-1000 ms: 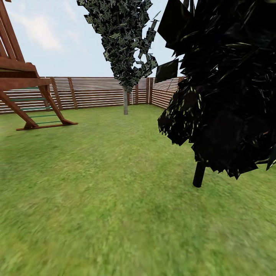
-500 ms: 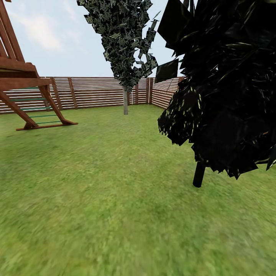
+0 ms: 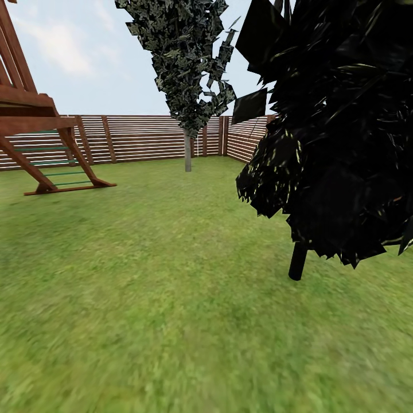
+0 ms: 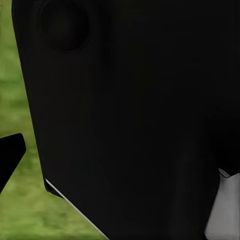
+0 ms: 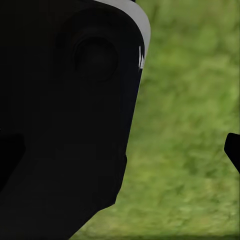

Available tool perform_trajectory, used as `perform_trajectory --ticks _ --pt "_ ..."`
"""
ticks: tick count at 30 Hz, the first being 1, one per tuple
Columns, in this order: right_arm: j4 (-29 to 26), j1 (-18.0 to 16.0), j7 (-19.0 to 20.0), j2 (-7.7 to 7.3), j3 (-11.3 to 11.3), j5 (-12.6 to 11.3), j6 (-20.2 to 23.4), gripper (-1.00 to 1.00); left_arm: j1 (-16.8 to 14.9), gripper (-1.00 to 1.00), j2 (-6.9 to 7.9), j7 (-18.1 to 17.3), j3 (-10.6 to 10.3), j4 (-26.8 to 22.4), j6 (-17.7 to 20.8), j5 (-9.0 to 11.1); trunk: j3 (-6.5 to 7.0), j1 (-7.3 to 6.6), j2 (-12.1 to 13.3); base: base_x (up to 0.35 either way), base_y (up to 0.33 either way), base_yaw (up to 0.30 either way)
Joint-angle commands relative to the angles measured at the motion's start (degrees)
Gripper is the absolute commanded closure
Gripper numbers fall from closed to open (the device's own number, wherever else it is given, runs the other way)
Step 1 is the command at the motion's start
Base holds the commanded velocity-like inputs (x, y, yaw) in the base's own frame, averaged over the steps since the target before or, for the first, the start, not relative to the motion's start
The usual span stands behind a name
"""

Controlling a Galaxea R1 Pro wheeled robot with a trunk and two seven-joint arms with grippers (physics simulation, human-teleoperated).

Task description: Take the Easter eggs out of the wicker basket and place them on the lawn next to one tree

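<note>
From the head, the lawn [image 3: 172, 298] runs bare from the near edge out to the slatted fence [image 3: 143, 137] at the far side. A dark, near-black tree [image 3: 338, 132] stands close on the right on a short black stem, its foliage crowding that side. Farther off, near the fence, a second tree [image 3: 187, 152] has a thin pale trunk under grey-green leaves. At far left a brown wooden play frame [image 3: 40, 137] rests its legs on the grass. No basket or eggs appear here, so the robot is probably still looking for them and the task is not started.

At the left wrist, a black body of the robot [image 4: 130, 115] sits right against the lens with grass beside it; the arm looks tucked in for travel, and whether its jaws are open or closed I cannot tell.

At the right wrist, a similar black casing [image 5: 65, 115] blocks much of the sight, grass beyond; the state of those jaws cannot be told either
</note>
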Motion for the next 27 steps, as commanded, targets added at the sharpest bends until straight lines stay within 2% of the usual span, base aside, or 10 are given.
perform_trajectory --ticks 1,27 --pt "0.13 -0.08 0.04 0.01 0.31 0.07 -0.05 -1.0 0.05 -1.0 -0.01 -0.11 -0.04 -0.13 0.02 -0.03 -0.04 0.0 -0.02 0.0 0.0 0.0" --pt "0.13 -0.08 0.03 0.01 0.31 0.07 -0.05 -1.0 0.05 -1.0 0.01 -0.11 -0.04 -0.14 0.03 -0.03 -0.04 0.0 -0.02 0.0 0.0 0.0"
